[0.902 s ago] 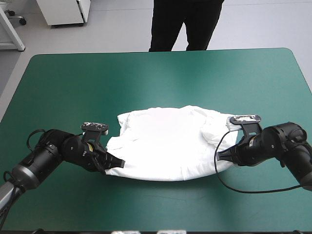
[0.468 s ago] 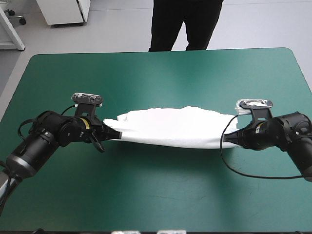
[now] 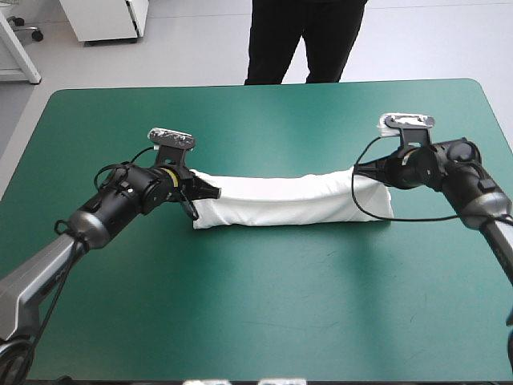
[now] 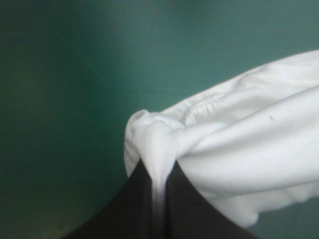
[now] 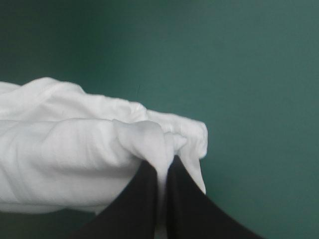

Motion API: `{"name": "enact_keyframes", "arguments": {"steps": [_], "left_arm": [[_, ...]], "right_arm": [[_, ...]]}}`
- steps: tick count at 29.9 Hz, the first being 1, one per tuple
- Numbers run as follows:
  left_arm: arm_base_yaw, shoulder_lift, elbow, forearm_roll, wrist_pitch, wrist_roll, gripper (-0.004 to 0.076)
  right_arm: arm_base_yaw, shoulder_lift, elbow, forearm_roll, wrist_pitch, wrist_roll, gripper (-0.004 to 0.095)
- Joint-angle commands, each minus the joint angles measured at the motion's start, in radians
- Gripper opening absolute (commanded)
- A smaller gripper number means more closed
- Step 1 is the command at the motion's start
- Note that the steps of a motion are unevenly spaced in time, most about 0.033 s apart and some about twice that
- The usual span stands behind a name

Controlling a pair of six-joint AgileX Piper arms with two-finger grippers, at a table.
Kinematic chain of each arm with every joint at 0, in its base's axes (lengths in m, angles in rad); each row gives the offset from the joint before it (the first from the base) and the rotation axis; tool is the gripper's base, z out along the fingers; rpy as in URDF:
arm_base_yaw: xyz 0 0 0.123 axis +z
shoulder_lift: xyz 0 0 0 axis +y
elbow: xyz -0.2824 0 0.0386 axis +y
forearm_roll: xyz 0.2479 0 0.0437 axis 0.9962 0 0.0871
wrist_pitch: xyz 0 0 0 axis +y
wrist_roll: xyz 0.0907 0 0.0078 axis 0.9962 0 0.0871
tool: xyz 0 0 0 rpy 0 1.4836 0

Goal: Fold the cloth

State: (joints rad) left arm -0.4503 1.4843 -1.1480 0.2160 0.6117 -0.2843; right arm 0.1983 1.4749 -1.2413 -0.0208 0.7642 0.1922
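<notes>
T-shirt (image 3: pixel 288 200) well inside table (image 3: pixel 256 321) edges

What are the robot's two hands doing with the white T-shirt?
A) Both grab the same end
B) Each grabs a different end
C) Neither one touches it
B: the left hand pinches one end of the long folded T-shirt, and the right hand pinches the other end.

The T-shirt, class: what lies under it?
The teal-green cover shows all round the folded T-shirt, whose ends the left claw and right claw pinch. The cover directly beneath it is hidden, so nothing there can be checked.
</notes>
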Motion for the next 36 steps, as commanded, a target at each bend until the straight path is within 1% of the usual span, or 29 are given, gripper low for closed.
{"name": "enact_keyframes", "arguments": {"steps": [1,5,8,10,12,14,17,18,20,21,23,27,30,32,33,35,36], "left_arm": [[-0.006,0.046,-0.063,0.071,-0.105,-0.025,-0.0009],[-0.006,0.141,-0.107,0.1,-0.14,-0.041,-0.0009],[-0.006,0.192,-0.125,0.098,-0.147,-0.041,-0.0008],[-0.006,0.222,-0.134,0.094,-0.14,-0.041,-0.0006],[-0.006,0.24,-0.137,0.086,-0.136,-0.041,0.0023],[-0.006,0.245,-0.137,0.084,-0.128,-0.042,0.0083],[-0.006,0.245,-0.144,0.084,-0.12,-0.042,0.0227],[-0.006,0.245,-0.153,0.087,-0.101,-0.042,0.0285],[-0.006,0.245,-0.183,0.091,-0.038,-0.041,0.0382],[-0.006,0.242,-0.201,0.093,0.008,-0.041,0.0427],[-0.006,0.232,-0.235,0.102,0.101,-0.036,0.0476],[-0.006,0.185,-0.307,0.147,0.273,-0.027,0.0479],[-0.007,0.125,-0.341,0.133,0.356,0.022,0.0472],[-0.007,0.076,-0.36,0.076,0.378,0.056,0.047],[-0.007,0.05,-0.366,0.017,0.38,0.102,0.0457],[-0.007,0.011,-0.373,-0.07,0.372,0.158,0.0368],[-0.007,-0.013,-0.376,-0.14,0.361,0.194,0.026]], "right_arm": [[-0.007,0.066,-0.09,-0.018,-0.082,-0.005,-0.0017],[-0.007,0.176,-0.152,-0.014,-0.073,-0.012,-0.0017],[-0.007,0.229,-0.165,-0.011,-0.06,-0.012,-0.0015],[-0.007,0.251,-0.175,-0.006,-0.038,-0.033,0.0],[-0.007,0.261,-0.181,-0.002,-0.02,-0.062,0.0055],[-0.007,0.261,-0.181,0.002,-0.018,-0.065,0.0142],[-0.007,0.248,-0.186,0.002,0.006,-0.074,0.0319],[-0.007,0.244,-0.193,0.0,0.025,-0.074,0.0381],[-0.007,0.225,-0.209,-0.007,0.06,-0.074,0.0486],[-0.007,0.212,-0.219,-0.017,0.075,-0.077,0.0522],[-0.007,0.178,-0.232,-0.038,0.092,-0.08,0.0555],[-0.007,0.079,-0.241,-0.161,0.133,-0.07,0.0556],[-0.007,-0.002,-0.239,-0.274,0.195,-0.03,0.0556],[-0.007,-0.043,-0.239,-0.335,0.226,-0.004,0.0556],[-0.007,-0.072,-0.239,-0.364,0.251,-0.001,0.0556],[-0.007,-0.109,-0.239,-0.39,0.283,-0.001,0.0556],[-0.012,-0.135,-0.238,-0.4,0.299,0.005,0.0556]]}}
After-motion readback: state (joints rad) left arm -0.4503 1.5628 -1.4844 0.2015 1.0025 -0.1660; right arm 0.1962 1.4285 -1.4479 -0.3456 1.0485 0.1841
